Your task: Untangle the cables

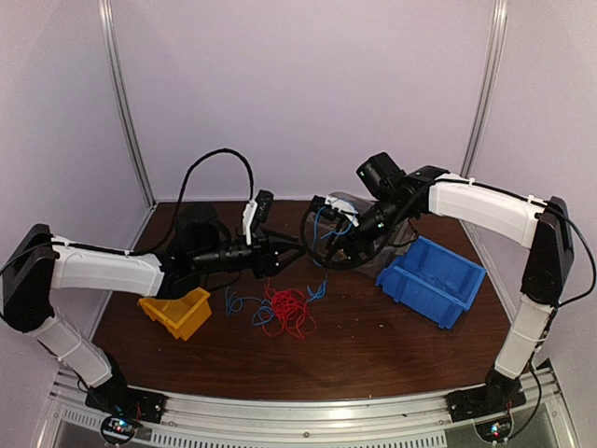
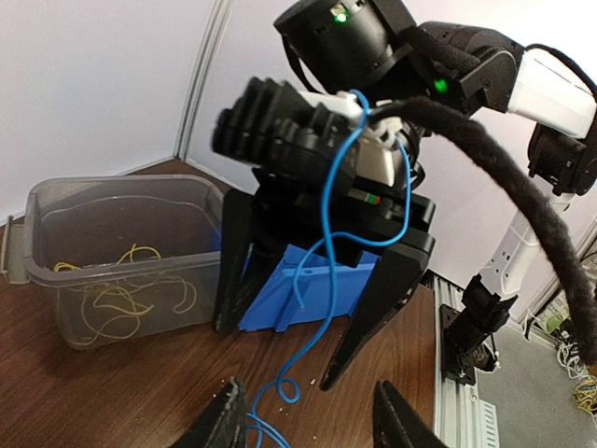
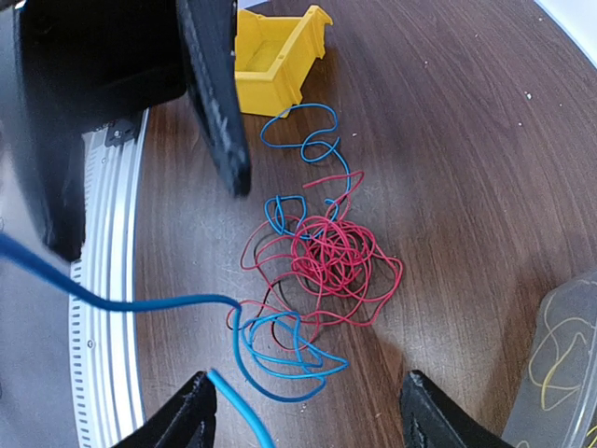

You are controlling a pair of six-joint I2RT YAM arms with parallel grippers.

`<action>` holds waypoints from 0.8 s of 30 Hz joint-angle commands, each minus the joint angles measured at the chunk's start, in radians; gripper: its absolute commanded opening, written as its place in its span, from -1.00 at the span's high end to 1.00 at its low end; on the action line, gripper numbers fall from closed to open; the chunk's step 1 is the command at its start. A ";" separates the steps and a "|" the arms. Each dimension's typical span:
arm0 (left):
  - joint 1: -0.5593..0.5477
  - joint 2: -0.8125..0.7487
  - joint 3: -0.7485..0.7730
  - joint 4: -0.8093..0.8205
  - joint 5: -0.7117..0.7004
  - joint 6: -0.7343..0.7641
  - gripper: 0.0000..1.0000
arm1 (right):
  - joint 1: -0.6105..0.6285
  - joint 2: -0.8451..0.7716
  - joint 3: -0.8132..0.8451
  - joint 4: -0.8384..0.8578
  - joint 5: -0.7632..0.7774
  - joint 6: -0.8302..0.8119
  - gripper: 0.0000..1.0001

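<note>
The cables lie tangled on the brown table (image 1: pixel 392 345): a red knot (image 3: pixel 338 252) (image 1: pixel 291 310) with blue loops (image 3: pixel 284 347) round it. One blue cable (image 2: pixel 325 215) hangs over the body of my right gripper (image 1: pixel 326 250) and runs down to the table. The right gripper (image 3: pixel 308 425) hovers above the tangle, open, with a blue strand beside one finger. My left gripper (image 2: pixel 312 425) (image 1: pixel 291 247) faces it from the left, open, nothing between its fingers. Yellow cables (image 2: pixel 121 299) lie in a clear tub (image 2: pixel 56 201).
A yellow bin (image 1: pixel 177 313) (image 3: pixel 270 56) sits at the left under my left arm. A blue bin (image 1: pixel 431 278) (image 2: pixel 308 289) stands at the right. The clear tub is at the back behind the right arm. White walls enclose the table.
</note>
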 commanded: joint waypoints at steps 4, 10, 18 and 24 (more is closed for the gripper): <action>-0.040 0.085 0.125 0.071 0.032 0.030 0.21 | 0.006 -0.014 0.010 0.004 -0.028 0.013 -0.37; -0.040 0.119 0.166 0.055 0.016 0.041 0.49 | 0.006 -0.021 0.002 0.004 -0.032 0.014 -0.37; -0.040 0.151 0.204 0.029 -0.003 0.048 0.61 | 0.006 -0.023 0.001 0.010 -0.049 0.022 -0.37; -0.040 0.090 0.181 0.010 -0.072 0.064 1.00 | 0.006 -0.025 -0.032 0.027 -0.045 0.023 -0.37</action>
